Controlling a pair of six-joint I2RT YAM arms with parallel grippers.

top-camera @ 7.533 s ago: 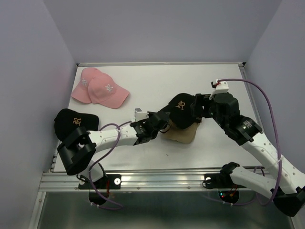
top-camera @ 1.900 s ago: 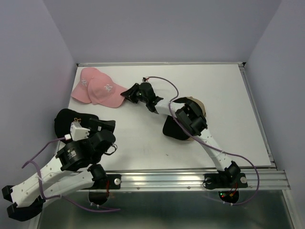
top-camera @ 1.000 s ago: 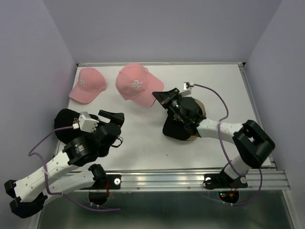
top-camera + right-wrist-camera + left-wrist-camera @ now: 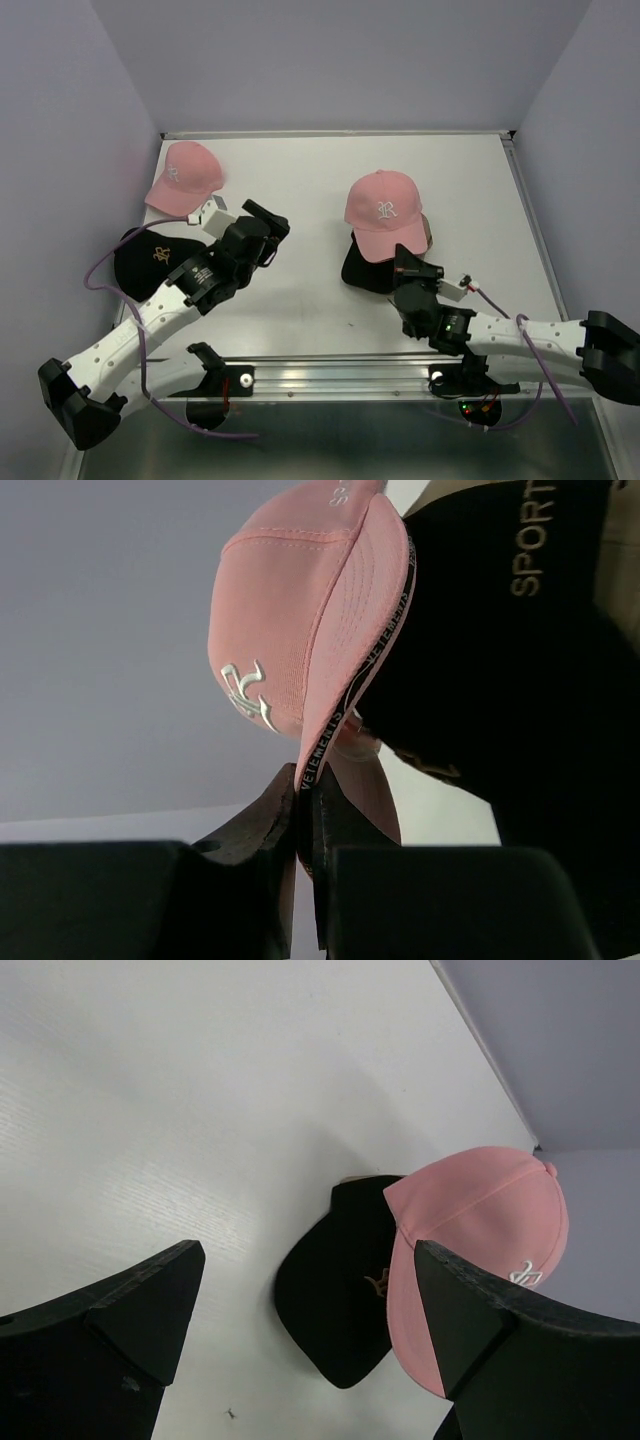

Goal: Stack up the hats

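hat stack (image 4: pixel 384 212) right — far hat (image 4: pixel 183 174), near hat (image 4: pixel 152 256) left

Desk (image 4: pixel 480 180): white, faint wood grain – a metal rail (image 4: pixel 340 378) runs along its near edge.
Far-left corner: pink cap (image 4: pixel 183 174), lying flat, brim toward the near-left.
Left edge: left black cap (image 4: pixel 148 258), just beside the pink one.
Centre-right: second black cap (image 4: pixel 365 272) over a tan cap (image 4: pixel 427 232) – only a sliver of tan shows; upper pink cap (image 4: pixel 385 212) on top.

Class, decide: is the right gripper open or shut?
Shut: the right gripper clamps the pink cap by its brim, no gap visible.
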